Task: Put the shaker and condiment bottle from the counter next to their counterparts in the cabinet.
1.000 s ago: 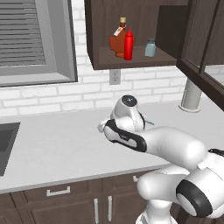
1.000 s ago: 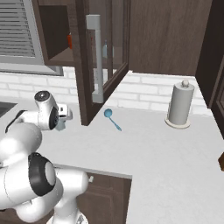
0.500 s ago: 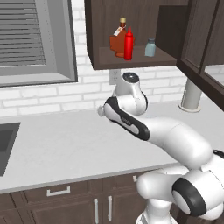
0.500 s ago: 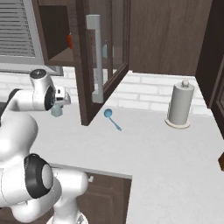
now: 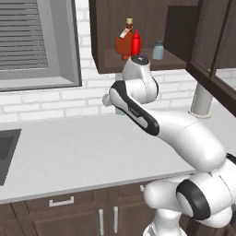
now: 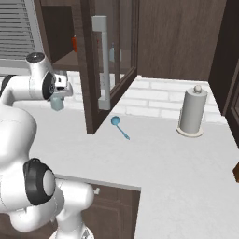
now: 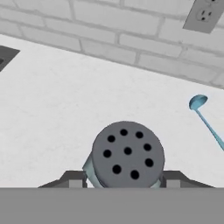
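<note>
My gripper [image 6: 58, 95] is shut on the shaker [image 6: 57, 103], a small pale blue one that hangs in the air above the counter [image 5: 69, 156]. In the hand view its dark grey perforated cap [image 7: 127, 155] sits between my fingertips [image 7: 72, 179]. In the left base view the arm covers most of the hand near the wall. Up in the cabinet [image 5: 106, 37], the red condiment bottle [image 5: 135, 42] stands beside the orange-brown maple-leaf bottle [image 5: 123, 44]. The twin shaker [image 5: 158, 50] stands further right on the same shelf.
A blue spoon [image 6: 119, 127] lies on the counter below the open cabinet door [image 6: 100, 60]. A paper towel holder [image 6: 191, 114] stands at the right by the brick wall. A sink [image 5: 7, 152] is at the far left. A wall outlet [image 7: 201, 15] is just above the counter.
The arm has swung up and toward the wall, lifting the shaker off the counter. The cabinet's contents have not moved.
</note>
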Tool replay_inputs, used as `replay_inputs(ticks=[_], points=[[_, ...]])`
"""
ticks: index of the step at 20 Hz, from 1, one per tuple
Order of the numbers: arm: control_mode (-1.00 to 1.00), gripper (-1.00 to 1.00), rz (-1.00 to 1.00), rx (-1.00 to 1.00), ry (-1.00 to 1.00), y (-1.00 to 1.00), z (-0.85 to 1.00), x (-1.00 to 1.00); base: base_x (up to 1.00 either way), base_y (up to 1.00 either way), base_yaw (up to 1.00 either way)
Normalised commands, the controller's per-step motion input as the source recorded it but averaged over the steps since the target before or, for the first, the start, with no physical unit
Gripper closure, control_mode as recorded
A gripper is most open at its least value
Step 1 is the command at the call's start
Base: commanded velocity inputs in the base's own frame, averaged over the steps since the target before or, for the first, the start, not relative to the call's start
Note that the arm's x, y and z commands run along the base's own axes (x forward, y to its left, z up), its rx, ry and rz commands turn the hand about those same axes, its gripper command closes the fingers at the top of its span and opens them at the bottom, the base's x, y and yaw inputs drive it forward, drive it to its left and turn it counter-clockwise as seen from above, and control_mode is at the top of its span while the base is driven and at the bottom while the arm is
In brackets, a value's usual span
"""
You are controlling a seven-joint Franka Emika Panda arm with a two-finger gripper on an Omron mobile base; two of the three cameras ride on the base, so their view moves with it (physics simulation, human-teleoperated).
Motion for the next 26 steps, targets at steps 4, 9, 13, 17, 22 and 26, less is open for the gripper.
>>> replay_inputs(ticks=[4,9,13,17,22,26], points=[[-1.0,1.0,0.0,0.0,-0.06,-0.02,0.53,0.0,0.0,0.0,0.0],[-1.0,1.0,0.0,0.0,-0.1,-0.06,0.52,0.0,0.0,0.0,0.0],[-1.0,1.0,-0.01,-0.07,-0.15,-0.12,0.35,0.0,0.0,0.0,0.0],[-1.0,1.0,-0.01,-0.06,-0.2,-0.2,0.32,0.0,0.0,0.0,0.0],[-1.0,1.0,-0.01,-0.03,-0.29,-0.22,0.21,-0.01,0.0,0.0,0.0],[-1.0,1.0,-0.01,0.0,-0.26,-0.31,0.28,0.0,0.0,0.0,0.0]])
